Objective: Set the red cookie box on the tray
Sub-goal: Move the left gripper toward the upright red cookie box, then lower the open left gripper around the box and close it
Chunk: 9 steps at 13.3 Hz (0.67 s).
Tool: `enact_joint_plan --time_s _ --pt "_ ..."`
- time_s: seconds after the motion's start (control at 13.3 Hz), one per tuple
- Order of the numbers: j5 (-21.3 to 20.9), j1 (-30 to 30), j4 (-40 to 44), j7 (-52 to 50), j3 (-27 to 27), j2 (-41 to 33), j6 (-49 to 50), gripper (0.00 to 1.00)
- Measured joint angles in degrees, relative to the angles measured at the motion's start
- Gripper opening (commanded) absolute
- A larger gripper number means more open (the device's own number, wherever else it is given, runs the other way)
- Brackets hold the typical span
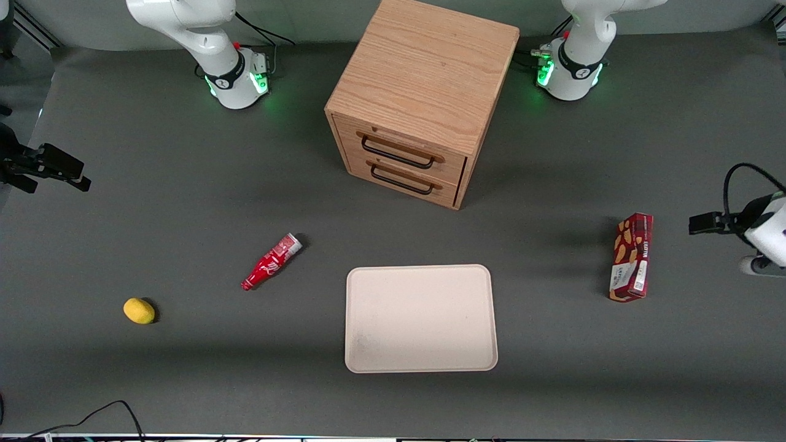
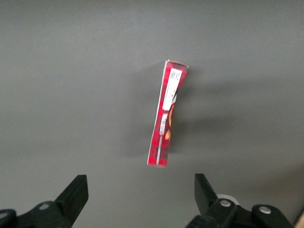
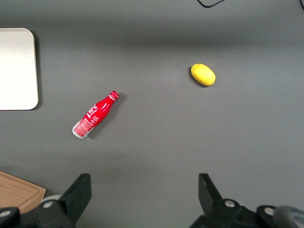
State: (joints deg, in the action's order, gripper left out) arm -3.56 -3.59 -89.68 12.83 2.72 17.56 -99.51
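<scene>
The box stands on one long narrow edge on the tabletop, out toward the working arm's end, well apart from the tray. That edge-up pose matters: it offers two broad flat faces to squeeze, which looks friendlier to a two-finger grasp than a box lying flat.

Over to the wrist camera, and there's the claw, spread wide with nothing between its fingers, hovering above the box and clear of it. The box's long axis points away from the claw, roughly centred in the gap, so my read is that the arm is lined up to drop down and pinch across the narrow width. In the front view the claw sits just beside the box, toward the table's edge, not touching it.

The tray lies flat and bare, close to the front camera and in front of the cabinet. Both drawers look shut, so nothing juts out over the path. A bottle lies on its side and a lemon rests toward the parked arm's end; neither sits between box and tray.

So the pickup isn't made yet. The risk I'd flag: a tall thin box on its edge could tip if one finger touches first.
</scene>
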Motion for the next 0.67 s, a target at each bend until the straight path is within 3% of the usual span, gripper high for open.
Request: enact_joint_plan --time_s 0.45,0.67 --pt "1.02 -0.05 -14.6 3.51 -0.03 1.07 -21.96 1.0" --pt "2.47 -0.04 -18.33 3.83 -0.18 3.0 -28.26 1.0"
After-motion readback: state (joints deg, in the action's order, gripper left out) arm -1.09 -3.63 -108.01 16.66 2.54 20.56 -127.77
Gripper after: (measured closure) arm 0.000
